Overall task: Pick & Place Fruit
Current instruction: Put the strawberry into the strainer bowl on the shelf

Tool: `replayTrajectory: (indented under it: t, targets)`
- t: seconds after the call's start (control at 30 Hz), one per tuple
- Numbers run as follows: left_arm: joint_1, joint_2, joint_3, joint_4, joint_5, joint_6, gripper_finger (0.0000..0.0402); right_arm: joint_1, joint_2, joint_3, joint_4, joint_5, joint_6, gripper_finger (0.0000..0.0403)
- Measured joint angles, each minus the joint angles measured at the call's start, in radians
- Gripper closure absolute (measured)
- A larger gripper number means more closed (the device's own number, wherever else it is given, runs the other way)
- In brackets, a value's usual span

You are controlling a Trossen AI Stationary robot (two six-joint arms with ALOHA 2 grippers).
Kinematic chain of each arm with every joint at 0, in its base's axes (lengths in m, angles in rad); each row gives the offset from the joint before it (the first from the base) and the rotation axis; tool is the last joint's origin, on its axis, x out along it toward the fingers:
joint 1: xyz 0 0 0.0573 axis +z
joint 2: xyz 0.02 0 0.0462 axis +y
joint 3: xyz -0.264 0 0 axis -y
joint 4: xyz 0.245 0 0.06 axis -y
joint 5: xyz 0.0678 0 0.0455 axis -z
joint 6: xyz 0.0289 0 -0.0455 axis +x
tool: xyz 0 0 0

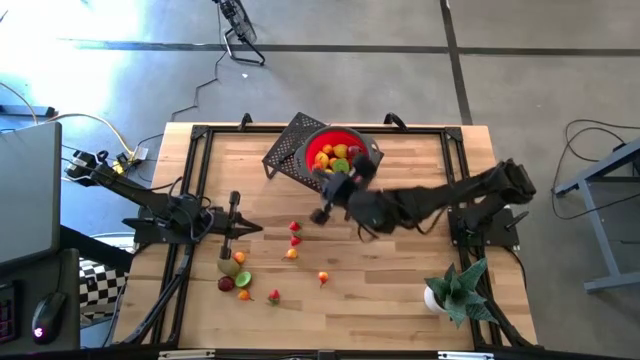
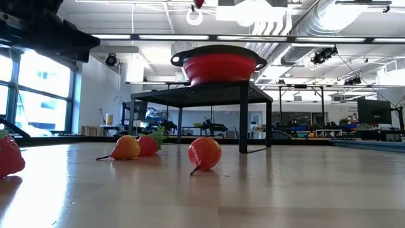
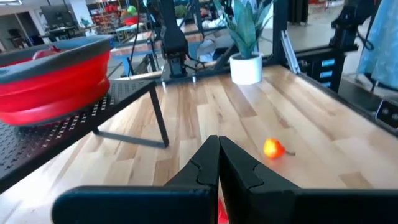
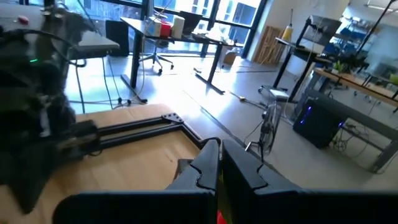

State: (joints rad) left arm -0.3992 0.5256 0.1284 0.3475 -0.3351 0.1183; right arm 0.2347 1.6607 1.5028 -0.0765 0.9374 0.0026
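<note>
Nearest my overhead camera, my right gripper (image 1: 322,216) hangs just beside the red bowl (image 1: 338,155), fingers closed with a sliver of red between them. My left gripper (image 1: 250,228) rests closed, empty, near loose fruit (image 1: 247,278) on the table (image 1: 400,290).

Bare wood at 6 o'clock of the table (image 1: 400,290); red bowl (image 1: 340,150) on its black stand (image 1: 285,155) blocks center-top, scattered fruit (image 1: 293,240) (left-center) and plant (image 1: 455,290) at 4 o'clock.
</note>
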Motion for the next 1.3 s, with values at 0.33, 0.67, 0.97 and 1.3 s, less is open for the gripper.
replayTrajectory:
  t: [0.33, 0.67, 0.97, 1.3]
  targets:
    - [0.0, 0.0, 0.0, -0.018, 0.0, 0.006, 0.0402, -0.237, -0.004, 0.0, -0.106, -0.294, 0.03, 0.0399]
    - [0.0, 0.0, 0.0, 0.064, -0.138, 0.132, 0.0402, -0.429, -0.004, 0.0, -0.333, -0.676, 0.245, 0.0399]
    - [0.0, 0.0, 0.0, 0.107, -0.174, 0.147, 0.0402, -0.477, -0.004, 0.0, -0.365, -0.728, 0.213, 0.0399]
    - [0.0, 0.0, 0.0, 0.107, -0.19, 0.14, 0.0402, -0.506, -0.004, 0.0, -0.365, -0.768, 0.176, 0.039]
